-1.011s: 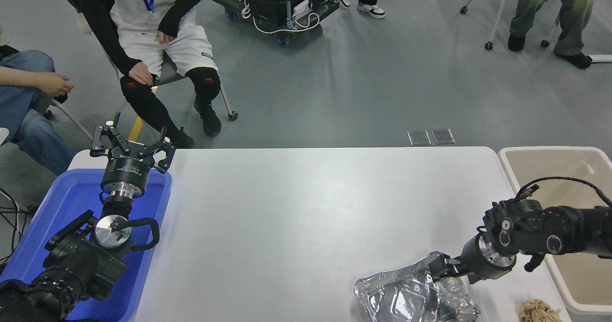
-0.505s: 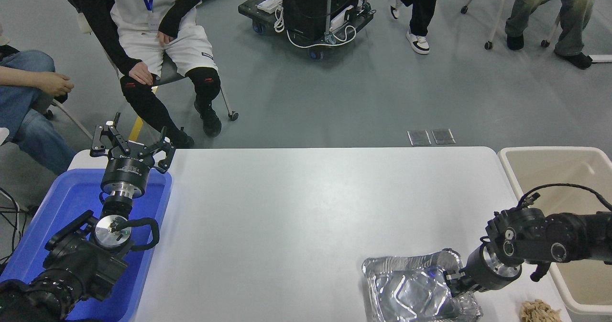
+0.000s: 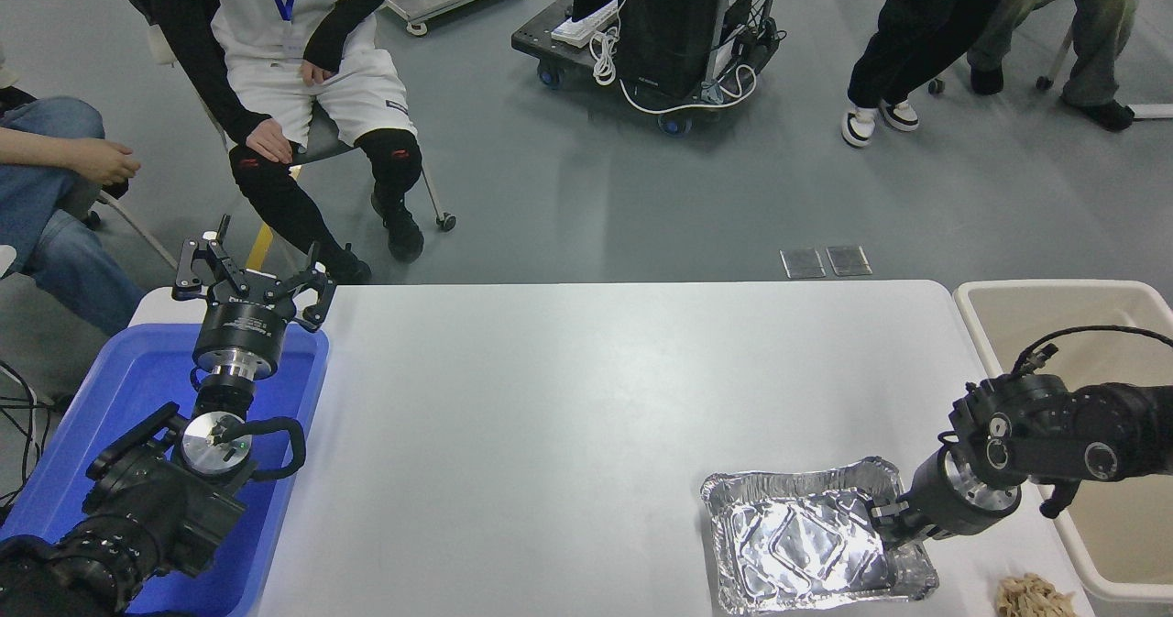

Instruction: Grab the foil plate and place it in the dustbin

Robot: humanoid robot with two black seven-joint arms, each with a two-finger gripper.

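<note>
The foil plate, a shiny silver tray with a wrinkled rim, lies flat on the white table near its front right. My right gripper comes in from the right and is shut on the plate's right rim, its fingers partly hidden behind the rim. The dustbin, a large beige bin, stands off the table's right end, right of the gripper. My left gripper is parked open at the left.
A bright blue tub sits under the left arm. A small tan fibrous clump lies at the front right corner. People sit beyond the far left edge, and a wheeled cart stands on the floor.
The foil plate has gone from tilted and crumpled-looking to lying flat, shifted slightly right with my right gripper. The cart and a walking person in the background moved right. The left arm has not moved.
</note>
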